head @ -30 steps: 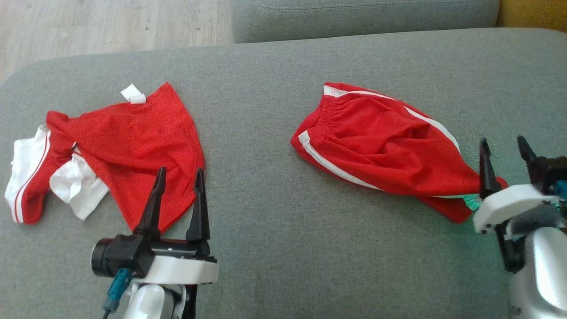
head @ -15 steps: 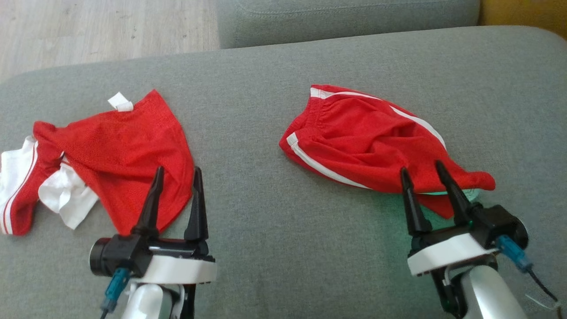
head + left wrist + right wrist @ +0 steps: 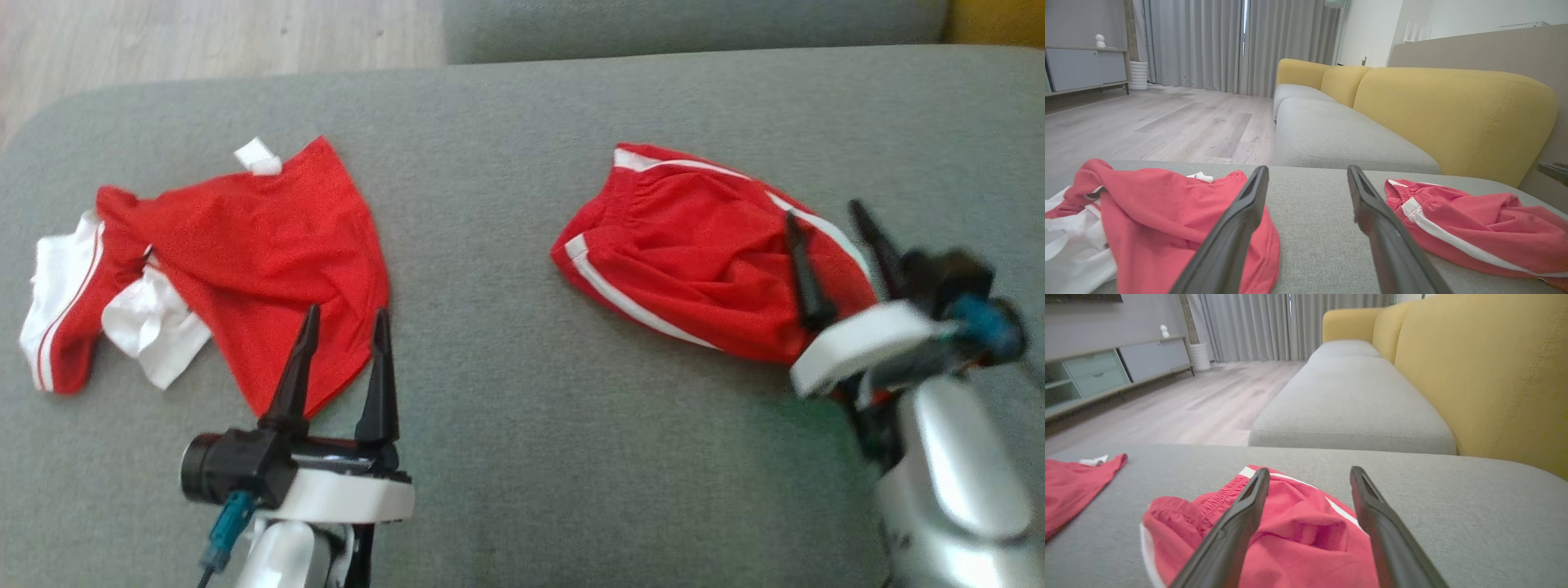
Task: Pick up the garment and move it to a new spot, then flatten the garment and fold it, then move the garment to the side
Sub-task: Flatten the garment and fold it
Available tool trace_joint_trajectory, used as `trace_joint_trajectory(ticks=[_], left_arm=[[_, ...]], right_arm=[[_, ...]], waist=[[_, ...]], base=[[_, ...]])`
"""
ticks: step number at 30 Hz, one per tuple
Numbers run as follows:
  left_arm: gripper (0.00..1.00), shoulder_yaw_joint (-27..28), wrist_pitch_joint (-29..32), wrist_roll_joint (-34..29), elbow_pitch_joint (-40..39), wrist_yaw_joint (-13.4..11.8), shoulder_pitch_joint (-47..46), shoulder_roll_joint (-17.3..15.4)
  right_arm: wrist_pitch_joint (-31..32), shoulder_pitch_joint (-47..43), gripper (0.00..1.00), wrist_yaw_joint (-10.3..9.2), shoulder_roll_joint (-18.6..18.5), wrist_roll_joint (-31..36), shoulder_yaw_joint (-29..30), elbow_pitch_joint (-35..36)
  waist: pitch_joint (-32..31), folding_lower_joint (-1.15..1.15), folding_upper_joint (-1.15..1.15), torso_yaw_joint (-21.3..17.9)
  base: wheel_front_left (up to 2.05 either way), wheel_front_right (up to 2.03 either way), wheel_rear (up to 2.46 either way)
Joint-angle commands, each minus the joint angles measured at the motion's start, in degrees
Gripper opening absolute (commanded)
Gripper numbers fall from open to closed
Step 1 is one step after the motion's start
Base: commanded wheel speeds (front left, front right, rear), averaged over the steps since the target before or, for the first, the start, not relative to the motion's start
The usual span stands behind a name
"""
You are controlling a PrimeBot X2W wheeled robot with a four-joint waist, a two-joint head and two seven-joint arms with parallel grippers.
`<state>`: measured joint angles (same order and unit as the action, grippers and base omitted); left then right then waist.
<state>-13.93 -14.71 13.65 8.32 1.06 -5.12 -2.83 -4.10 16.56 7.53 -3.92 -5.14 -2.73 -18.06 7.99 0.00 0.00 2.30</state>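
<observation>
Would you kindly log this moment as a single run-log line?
left gripper: open, at edge of red jersey | right gripper: open, over red shorts | held: nothing | surface: grey cushion

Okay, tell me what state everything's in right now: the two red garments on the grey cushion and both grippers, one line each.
red shorts: crumpled, unfolded, lying on the grey cushion, not gripped.
red and white shirt: rumpled, unfolded, lying on the grey cushion, not gripped.
left gripper: open, empty, at the shirt's near edge.
right gripper: open, empty, over the shorts.
</observation>
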Motion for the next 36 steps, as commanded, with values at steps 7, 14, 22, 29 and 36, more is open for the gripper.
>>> trace_joint_trajectory(ticks=[7,14,22,29,36], left_arm=[[1.0,-0.43,-0.29,1.62,-1.41,-0.46,-4.14,-0.05],[1.0,-2.03,-0.29,2.41,-1.22,-0.86,-5.25,-0.05],[1.0,-3.12,-0.29,3.25,-1.19,-1.4,-6.08,-0.05],[1.0,-3.34,-0.29,3.66,-1.24,-1.42,-6.33,-0.05],[1.0,-4.77,-0.29,4.72,-1.58,-1.54,-7.69,-0.05]], right_arm=[[16.72,13.05,1.0,-0.04,-2.55,2.24,4.08,-12.77],[26.9,19.53,1.0,-0.04,-4.96,-0.1,2.21,-23.84],[24.93,24.67,0.0,-0.04,-9.53,0.59,-2.08,-27.93],[19.29,29.12,0.0,-0.04,-14.1,1.67,-5.69,-25.88],[15.81,37.77,0.0,-0.04,-20.96,4.65,-10.38,-29.04]], waist=[[2.5,0.0,0.0,3.28],[3.75,0.0,0.0,5.06],[4.64,0.0,0.0,6.35],[5.03,0.0,0.0,7.08],[7.34,0.0,0.0,10.24]], base=[[0.0,0.0,0.0],[0.0,0.0,0.0],[0.0,0.0,0.0],[0.0,0.0,0.0],[0.0,0.0,0.0]])
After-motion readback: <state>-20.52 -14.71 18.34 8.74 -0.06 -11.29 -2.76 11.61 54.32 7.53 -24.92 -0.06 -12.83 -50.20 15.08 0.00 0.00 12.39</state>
